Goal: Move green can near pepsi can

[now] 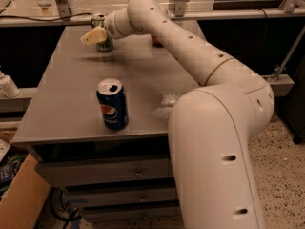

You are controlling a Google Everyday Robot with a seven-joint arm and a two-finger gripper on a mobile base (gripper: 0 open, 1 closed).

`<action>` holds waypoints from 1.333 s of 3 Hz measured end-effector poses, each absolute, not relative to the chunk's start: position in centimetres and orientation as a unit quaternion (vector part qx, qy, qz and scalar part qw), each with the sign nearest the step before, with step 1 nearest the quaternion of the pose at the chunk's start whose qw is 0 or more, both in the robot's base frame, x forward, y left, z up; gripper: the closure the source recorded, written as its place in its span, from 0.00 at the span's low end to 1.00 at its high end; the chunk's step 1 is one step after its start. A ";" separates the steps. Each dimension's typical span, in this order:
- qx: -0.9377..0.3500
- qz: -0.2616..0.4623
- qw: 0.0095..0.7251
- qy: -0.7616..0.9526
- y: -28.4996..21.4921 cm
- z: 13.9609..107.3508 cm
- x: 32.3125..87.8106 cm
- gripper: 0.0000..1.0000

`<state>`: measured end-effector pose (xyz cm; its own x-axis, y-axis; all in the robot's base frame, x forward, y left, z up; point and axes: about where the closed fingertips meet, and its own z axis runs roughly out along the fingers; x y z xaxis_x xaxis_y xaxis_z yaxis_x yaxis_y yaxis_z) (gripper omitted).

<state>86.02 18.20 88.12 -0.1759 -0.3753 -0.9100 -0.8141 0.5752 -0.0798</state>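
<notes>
The green can stands upright at the far left of the grey table, near its back edge. My gripper is right at the can, overlapping its front left side, so only the can's top and lower part show. The pepsi can stands upright near the table's front edge, well in front of the green can and apart from the gripper. My white arm reaches across the table from the right.
A small red object sits at the back of the table, mostly hidden behind my arm. A cardboard box stands on the floor at the lower left. Drawers lie under the tabletop. A white object is at the left.
</notes>
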 end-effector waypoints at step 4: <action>-0.400 0.292 0.522 0.695 15.0 93.2 78.9 1.00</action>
<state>78.91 14.98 93.18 -0.1354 -0.2511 -0.9584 -0.8605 0.5093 -0.0119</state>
